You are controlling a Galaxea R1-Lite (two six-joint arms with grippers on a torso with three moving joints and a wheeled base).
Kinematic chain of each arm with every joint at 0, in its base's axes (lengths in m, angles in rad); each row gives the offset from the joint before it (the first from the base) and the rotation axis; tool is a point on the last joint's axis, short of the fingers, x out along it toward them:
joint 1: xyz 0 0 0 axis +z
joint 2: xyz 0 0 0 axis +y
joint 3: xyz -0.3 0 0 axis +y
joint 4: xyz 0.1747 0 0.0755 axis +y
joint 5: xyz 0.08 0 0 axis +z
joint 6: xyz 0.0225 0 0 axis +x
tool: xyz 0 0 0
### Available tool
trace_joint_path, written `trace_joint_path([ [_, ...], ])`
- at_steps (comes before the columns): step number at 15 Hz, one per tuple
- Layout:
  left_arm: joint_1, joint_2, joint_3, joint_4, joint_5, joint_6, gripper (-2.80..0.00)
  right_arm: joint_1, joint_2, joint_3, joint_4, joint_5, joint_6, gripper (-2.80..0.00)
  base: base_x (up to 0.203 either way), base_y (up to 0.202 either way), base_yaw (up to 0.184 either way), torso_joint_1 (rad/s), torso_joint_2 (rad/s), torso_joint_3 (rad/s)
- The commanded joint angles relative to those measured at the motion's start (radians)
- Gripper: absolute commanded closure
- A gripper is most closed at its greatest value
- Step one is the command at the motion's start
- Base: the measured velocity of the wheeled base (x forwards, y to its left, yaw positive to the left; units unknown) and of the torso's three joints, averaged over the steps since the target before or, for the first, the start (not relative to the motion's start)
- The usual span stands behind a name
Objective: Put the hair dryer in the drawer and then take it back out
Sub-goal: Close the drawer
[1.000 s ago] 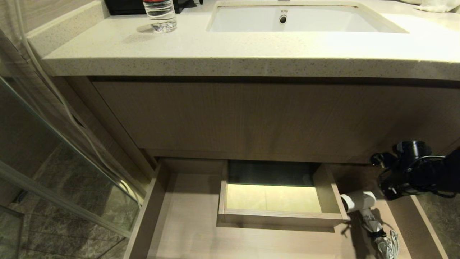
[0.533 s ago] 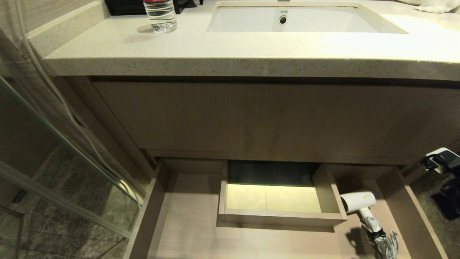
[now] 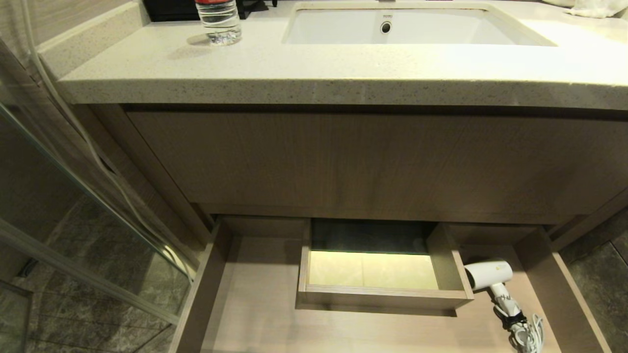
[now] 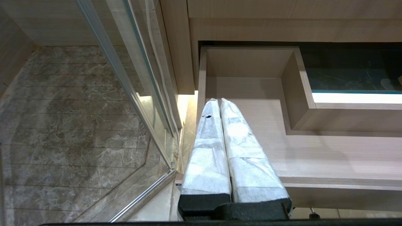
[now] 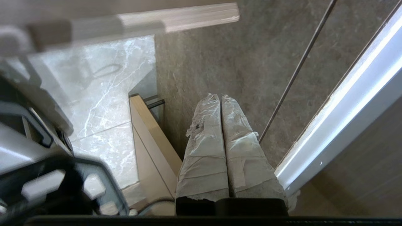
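The drawer point(image 3: 255, 304) stands pulled out under the vanity, its pale floor wrapping a boxed cutout point(image 3: 382, 294). The white hair dryer point(image 3: 488, 274) lies in the drawer's right section, barrel toward the cutout. Its handle and bundled cord point(image 3: 527, 336) trail toward the front. Nothing touches it. Neither arm shows in the head view. My left gripper point(image 4: 219, 101) hangs shut and empty over the drawer's point(image 4: 314, 150) left end. My right gripper point(image 5: 219, 96) is shut and empty above the floor tiles, beside a light wood edge point(image 5: 147, 125).
A clear bottle point(image 3: 218, 22) and a white sink point(image 3: 407, 24) sit on the stone countertop point(image 3: 314, 68). A white cloth point(image 3: 596, 7) lies at its back right. A glass shower panel point(image 3: 73, 196) stands left of the cabinet. Dark floor tiles point(image 3: 596, 279) lie right of the drawer.
My right arm pulled away to the right from above the hair dryer and left the head view. The hair dryer stays lying in the drawer.
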Motion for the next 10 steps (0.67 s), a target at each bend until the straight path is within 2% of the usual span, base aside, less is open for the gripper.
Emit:
trace_joint_path([
  [1, 0.000, 0.000, 0.000, 0.000, 0.000, 0.000, 0.00, -0.044, 0.154, -0.018, -0.064, -0.009, -0.001, 0.00, 0.000, 0.000, 0.000, 0.000, 0.00, 0.000],
  [5, 0.000, 0.000, 0.000, 0.000, 0.000, 0.000, 0.00, -0.107, 0.373, -0.056, -0.189, -0.028, -0.005, 0.00, 0.000, 0.000, 0.000, 0.000, 0.00, 0.000],
  [10, 0.000, 0.000, 0.000, 0.000, 0.000, 0.000, 0.00, -0.163, 0.567, -0.107, -0.216, -0.070, -0.015, 0.00, 0.000, 0.000, 0.000, 0.000, 0.00, 0.000],
])
